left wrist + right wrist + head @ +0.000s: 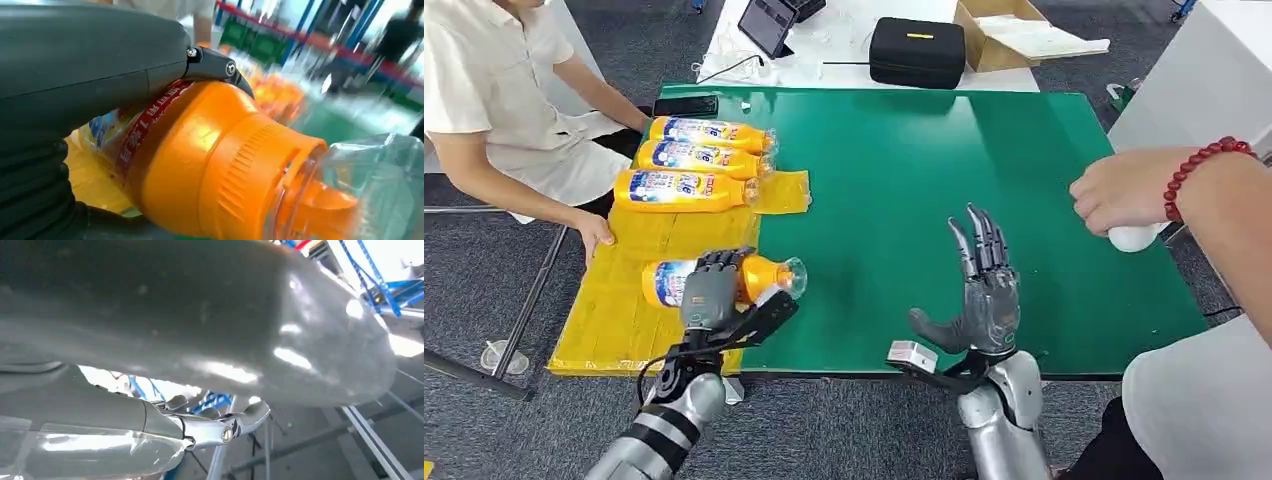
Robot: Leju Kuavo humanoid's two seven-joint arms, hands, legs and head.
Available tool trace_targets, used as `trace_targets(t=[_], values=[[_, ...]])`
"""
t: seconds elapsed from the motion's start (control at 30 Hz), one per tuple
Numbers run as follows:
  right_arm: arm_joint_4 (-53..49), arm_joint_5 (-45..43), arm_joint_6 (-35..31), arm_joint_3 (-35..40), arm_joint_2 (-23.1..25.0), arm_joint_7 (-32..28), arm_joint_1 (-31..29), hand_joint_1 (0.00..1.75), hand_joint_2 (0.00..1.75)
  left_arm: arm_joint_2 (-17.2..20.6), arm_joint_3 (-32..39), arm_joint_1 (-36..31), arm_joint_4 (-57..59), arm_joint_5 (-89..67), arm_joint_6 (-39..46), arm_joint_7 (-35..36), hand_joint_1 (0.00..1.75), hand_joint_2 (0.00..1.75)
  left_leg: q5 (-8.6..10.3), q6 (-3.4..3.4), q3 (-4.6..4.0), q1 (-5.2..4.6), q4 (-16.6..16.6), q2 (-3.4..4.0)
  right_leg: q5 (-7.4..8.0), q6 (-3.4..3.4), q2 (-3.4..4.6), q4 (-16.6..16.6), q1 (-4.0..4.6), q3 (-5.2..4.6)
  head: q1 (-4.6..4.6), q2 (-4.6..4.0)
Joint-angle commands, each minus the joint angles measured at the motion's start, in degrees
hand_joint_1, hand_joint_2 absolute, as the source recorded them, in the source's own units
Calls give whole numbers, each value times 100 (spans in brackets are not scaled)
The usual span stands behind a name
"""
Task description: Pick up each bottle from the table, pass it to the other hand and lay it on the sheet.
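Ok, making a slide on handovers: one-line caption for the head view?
Left hand lays a fourth orange bottle on the yellow sheet; right hand hovers open.

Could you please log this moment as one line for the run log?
left hand: holds bottle over yellow sheet | right hand: open, empty | three bottles laid

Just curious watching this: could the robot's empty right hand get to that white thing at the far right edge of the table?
Probably not yet. The right hand is open over bare green mat, but a person's hand covers the white object.
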Motion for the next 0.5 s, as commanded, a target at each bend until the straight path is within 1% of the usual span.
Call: trace_targets(t=[0.03, 0.1, 0.13, 0.17, 0.2, 0.23, 0.27, 0.3, 0.33, 0.37, 0.4, 0.43, 0.47, 0.5], values=[[1109, -391, -15, 562, -272, -18, -461, 0, 0, 312, -273, -1013, 1947, -208, -868, 451, 175, 175, -10, 4, 42, 1, -8, 19, -5, -12, 11, -9, 5, 38, 2, 0], [1194, -504, -15, 639, -293, -18, -479, 0, 0, 264, -388, -1110, 2056, -402, -881, 596, 175, 175, -7, 0, 28, 0, -6, 24, 2, -7, 19, -5, 2, 20, 0, 0], [1228, -518, -15, 679, -306, -18, -477, 0, 0, 250, -401, -1142, 2077, -428, -932, 632, 175, 175, -9, 1, 38, 2, -7, 30, 1, -10, 23, -7, 5, 28, 0, 0], [1283, -583, -15, 738, -319, -18, -479, 0, 0, 236, -429, -1185, 2103, -466, -1058, 635, 175, 175, -5, 0, 29, 0, -6, 22, 1, -8, 14, -4, 2, 20, 0, 0], [1309, -620, -15, 766, -322, -18, -480, 0, 0, 228, -406, -1204, 2118, -447, -1145, 635, 175, 175, -12, 3, 56, -2, -9, 30, -5, -17, 16, -5, 4, 44, 0, 0], [1327, -641, -15, 778, -319, -18, -474, 0, 0, 223, -378, -1215, 2127, -419, -1220, 622, 155, 175, -9, 2, 44, 1, -5, 19, -5, -13, 8, -3, 5, 34, 2, 0], [1345, -645, -15, 783, -322, -18, -473, 0, 0, 219, -342, -1218, 2128, -382, -1275, 600, 145, 175, -7, 0, 36, 1, -6, 19, -2, -10, 11, -3, 4, 25, 0, 0], [1345, -645, -15, 783, -322, -18, -473, 0, 0, 219, -342, -1218, 2128, -382, -1275, 600, 103, 175, -9, 2, 44, 1, -6, 24, -3, -12, 14, -3, 4, 32, 0, 2], [1371, -670, -15, 797, -331, -18, -464, 0, 0, 218, -320, -1211, 2137, -364, -1328, 584, 73, 175, -7, 0, 33, 2, -4, 21, -1, -8, 15, -2, 4, 23, 0, 0], [1375, -684, -15, 811, -339, -18, -461, 0, 0, 213, -311, -1208, 2158, -353, -1380, 587, 56, 175, -10, 1, 42, 1, -6, 26, -2, -11, 17, -4, 4, 30, 0, 0], [1383, -711, -15, 817, -350, -18, -460, 0, 0, 208, -288, -1210, 2170, -331, -1434, 591, 42, 175, -6, -1, 30, 1, -5, 20, 0, -7, 14, -2, 3, 19, 0, 2], [1421, -759, -15, 842, -362, -18, -470, 0, 0, 192, -235, -1212, 2199, -281, -1541, 622, 21, 175, -9, 1, 40, 1, -7, 24, -3, -9, 16, -3, 3, 28, 0, 0], [1478, -833, -15, 894, -377, -18, -490, 0, 0, 174, -204, -1223, 2231, -250, -1682, 657, 12, 175, -12, 2, 48, 0, -7, 26, -5, -12, 16, -2, 3, 35, 0, 0], [1565, -923, -15, 964, -393, -18, -528, 0, 0, 166, -191, -1243, 2261, -243, -1863, 722, 3, 175, -7, 0, 34, 2, -6, 23, -1, -8, 16, -3, 4, 23, 0, 0]])
